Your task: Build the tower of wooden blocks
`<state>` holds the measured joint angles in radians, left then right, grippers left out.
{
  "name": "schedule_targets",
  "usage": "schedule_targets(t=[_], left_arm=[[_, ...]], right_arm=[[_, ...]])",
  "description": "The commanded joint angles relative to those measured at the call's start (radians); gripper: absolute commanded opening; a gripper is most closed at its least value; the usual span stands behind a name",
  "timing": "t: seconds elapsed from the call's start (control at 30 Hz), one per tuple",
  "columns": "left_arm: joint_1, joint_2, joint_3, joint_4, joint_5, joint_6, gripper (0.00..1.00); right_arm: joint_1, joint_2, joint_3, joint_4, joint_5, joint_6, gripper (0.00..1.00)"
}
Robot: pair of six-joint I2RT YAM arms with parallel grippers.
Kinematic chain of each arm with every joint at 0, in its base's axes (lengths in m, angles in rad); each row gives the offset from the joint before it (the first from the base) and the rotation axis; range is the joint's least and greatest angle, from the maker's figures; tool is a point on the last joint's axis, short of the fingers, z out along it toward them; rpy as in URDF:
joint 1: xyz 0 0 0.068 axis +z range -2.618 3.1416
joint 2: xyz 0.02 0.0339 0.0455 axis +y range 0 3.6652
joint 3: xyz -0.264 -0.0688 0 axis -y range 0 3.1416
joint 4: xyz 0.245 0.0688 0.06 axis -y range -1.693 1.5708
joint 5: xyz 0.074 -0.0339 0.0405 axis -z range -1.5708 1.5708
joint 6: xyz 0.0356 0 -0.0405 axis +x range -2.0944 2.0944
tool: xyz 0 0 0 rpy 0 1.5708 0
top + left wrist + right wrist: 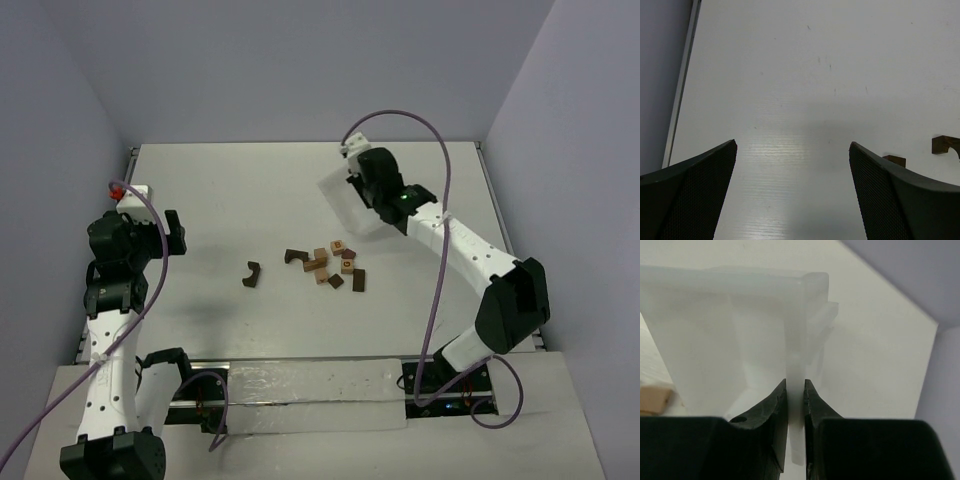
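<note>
Overhead, the wood blocks (330,266) lie loose in a small cluster at the middle of the white table (250,190). None is stacked, and a dark arch block (251,273) sits apart to their left. Beyond the cluster the right gripper (358,192) is clamped on the wall of a white tray (338,205), holding it tilted above the table. The left gripper (172,236) hangs well off to the left, empty, its fingers apart.

From the left wrist, the left gripper (792,145) stands wide over bare table (790,75). The dark arch block (945,144) and a reddish block (895,160) show past its right finger.

From the right wrist, the right gripper (795,385) is pinched on the thin wall of the tray (730,330). A tan block (652,399) shows at the lower left.

The blocks look light, stiff and smooth-sided. Being so small, they would likely skid or tip under a careless touch. Each is best taken across two flat opposite faces near its middle, and the arch by its outer sides.

The table is flat, smooth and faintly glossy, so it offers little grip. Pale lilac walls (300,60) close it in on three sides, with open room all around the cluster.
</note>
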<state>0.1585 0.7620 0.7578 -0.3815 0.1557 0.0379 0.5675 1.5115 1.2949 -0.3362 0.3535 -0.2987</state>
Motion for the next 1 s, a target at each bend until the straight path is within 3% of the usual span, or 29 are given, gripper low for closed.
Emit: schedule_targets(t=[0.0, 0.13, 0.47, 0.8, 0.97], left_arm=[[-0.002, -0.008, 0.0, -0.005, 0.072, 0.024, 0.99], [-0.002, -0.003, 0.0, -0.002, 0.073, 0.023, 0.99], [-0.002, -0.008, -0.003, 0.004, 0.048, 0.018, 0.99], [-0.001, -0.026, -0.01, 0.004, 0.045, 0.035, 0.99], [-0.002, -0.012, -0.002, 0.003, 0.03, 0.026, 0.99]], right_arm=[[-0.193, -0.019, 0.07, -0.189, -0.216, 0.21, 0.0], [-0.442, -0.01, 0.039, -0.194, -0.234, 0.48, 0.0], [-0.827, -0.077, -0.16, -0.113, -0.338, 1.118, 0.0], [-1.02, 0.055, -0.194, -0.059, -0.337, 1.384, 0.0], [-1.034, 0.111, -0.184, -0.044, -0.304, 1.432, 0.0]])
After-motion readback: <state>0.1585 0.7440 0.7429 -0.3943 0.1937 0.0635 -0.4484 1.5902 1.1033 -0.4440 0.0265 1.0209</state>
